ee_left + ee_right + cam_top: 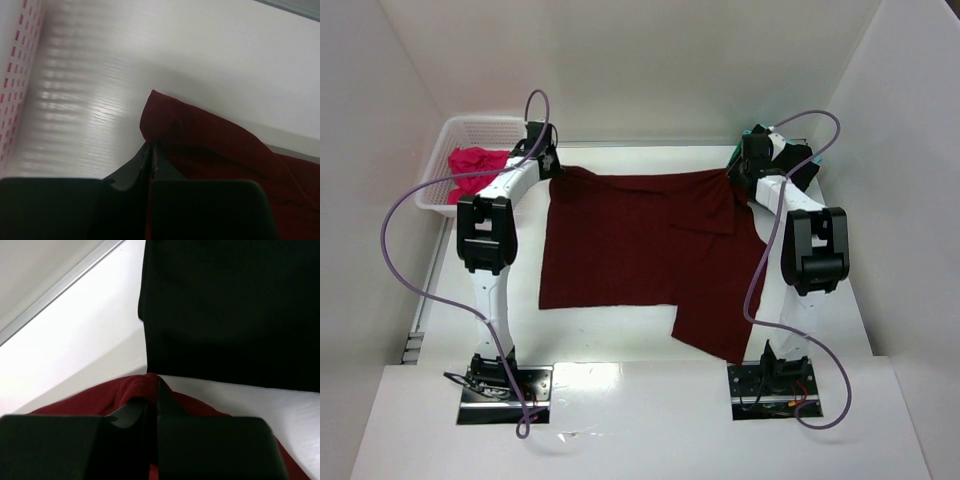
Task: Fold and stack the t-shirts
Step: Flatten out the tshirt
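Observation:
The dark maroon t-shirt lies spread on the white table, one part hanging toward the front right. My left gripper is shut on its far left corner. My right gripper is shut on its far right corner. The bright pink t-shirt lies crumpled in the basket. The black t-shirt lies just beyond the right gripper, with a bit of teal cloth showing beside it at the far right.
The white lattice basket stands at the far left against the wall; its side shows in the left wrist view. White enclosure walls close the table at back and sides.

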Controlling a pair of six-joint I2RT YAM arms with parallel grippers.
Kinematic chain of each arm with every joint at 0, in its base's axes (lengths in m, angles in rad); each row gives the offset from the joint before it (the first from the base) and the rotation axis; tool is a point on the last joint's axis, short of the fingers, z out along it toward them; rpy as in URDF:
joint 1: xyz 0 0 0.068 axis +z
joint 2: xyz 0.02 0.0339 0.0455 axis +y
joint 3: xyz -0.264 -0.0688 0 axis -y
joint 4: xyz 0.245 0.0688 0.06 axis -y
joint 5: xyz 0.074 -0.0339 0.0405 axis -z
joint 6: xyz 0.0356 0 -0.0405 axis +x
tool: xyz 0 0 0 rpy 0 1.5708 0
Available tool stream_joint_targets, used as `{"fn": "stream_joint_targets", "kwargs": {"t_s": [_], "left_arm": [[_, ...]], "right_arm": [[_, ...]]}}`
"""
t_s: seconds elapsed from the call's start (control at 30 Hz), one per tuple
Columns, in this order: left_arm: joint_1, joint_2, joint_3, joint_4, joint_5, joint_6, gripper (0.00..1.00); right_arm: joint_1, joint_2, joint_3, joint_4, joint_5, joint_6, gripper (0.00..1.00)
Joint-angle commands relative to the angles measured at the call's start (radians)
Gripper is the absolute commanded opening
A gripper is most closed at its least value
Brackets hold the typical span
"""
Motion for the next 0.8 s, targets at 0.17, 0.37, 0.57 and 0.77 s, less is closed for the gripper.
{"fn": "stream_joint_targets", "kwargs": {"t_s": [0.17,0.37,0.57,0.77], "left_arm": [[0.043,0.073,0.1,-0.002,0.059,0.031,0.0],[0.043,0.112,0.138,-0.027,0.115,0.051,0.0],[0.043,0.13,0.169,-0.038,0.129,0.06,0.0],[0.043,0.141,0.181,-0.047,0.143,0.06,0.0]], "right_arm": [[-0.029,0.114,0.176,0.008,0.012,-0.047,0.26],[-0.038,0.116,0.167,-0.013,-0.061,-0.088,0.57],[-0.038,-0.006,0.009,0.011,-0.205,-0.101,0.85],[-0.038,-0.107,-0.14,0.051,-0.322,-0.127,0.89]]}}
